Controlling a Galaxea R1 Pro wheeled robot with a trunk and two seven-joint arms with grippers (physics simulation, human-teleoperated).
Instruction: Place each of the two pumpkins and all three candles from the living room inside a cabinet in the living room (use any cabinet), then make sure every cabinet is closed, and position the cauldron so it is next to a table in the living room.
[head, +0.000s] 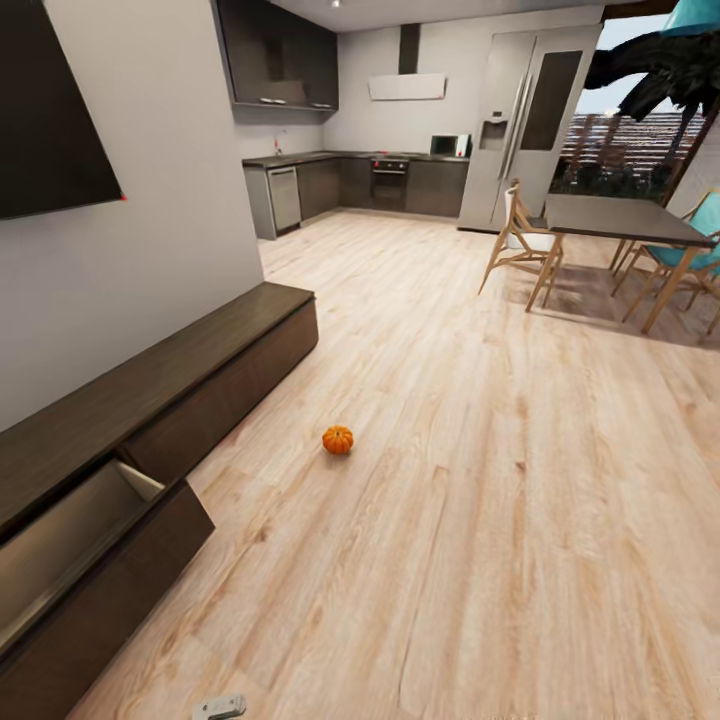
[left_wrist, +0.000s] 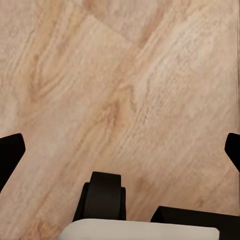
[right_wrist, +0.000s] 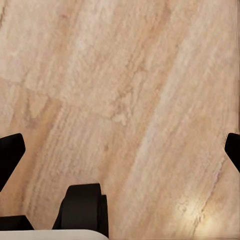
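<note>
Pale wood floor holds one small pumpkin near the cabinet, and with your left gripper and right gripper both wide and empty, you should probably pinch its hard, light, round sides.

Wall television, dining table, chairs, refrigerator

Pale plank wood floor, one small orange ribbed pumpkin sitting on it alone, near the long low dark-brown wooden cabinet standing along the wall, dining table and chairs farther off
</note>
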